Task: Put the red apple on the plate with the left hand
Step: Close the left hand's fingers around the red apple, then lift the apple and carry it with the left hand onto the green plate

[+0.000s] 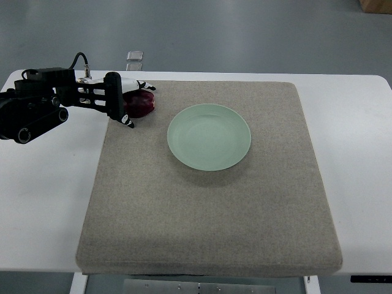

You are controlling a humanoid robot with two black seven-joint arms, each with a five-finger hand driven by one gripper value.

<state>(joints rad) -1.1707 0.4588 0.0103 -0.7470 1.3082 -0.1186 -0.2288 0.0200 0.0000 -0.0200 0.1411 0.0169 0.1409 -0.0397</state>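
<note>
One arm in view: left, entering from the picture's left edge.
Left hand [125,101]: fingers around the apple [141,104], cannot tell if holding it, contact is hidden.
Apple: red, at the mat's [208,208] far-left corner, at 10 o'clock from the plate [209,136], apart from it.
Plate: pale green, on the mat.
Table [349,122]: white, under the mat.

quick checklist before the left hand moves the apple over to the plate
1. Left hand at the red apple: ok, fingers around it.
2. Grip firm: cannot tell, contact is hidden.
3. Apple lifted off the mat: cannot tell.
4. Plate empty: ok.
5. Mat between apple and plate free of objects: ok.
6. Right arm out of the way: ok, not in view.
</note>
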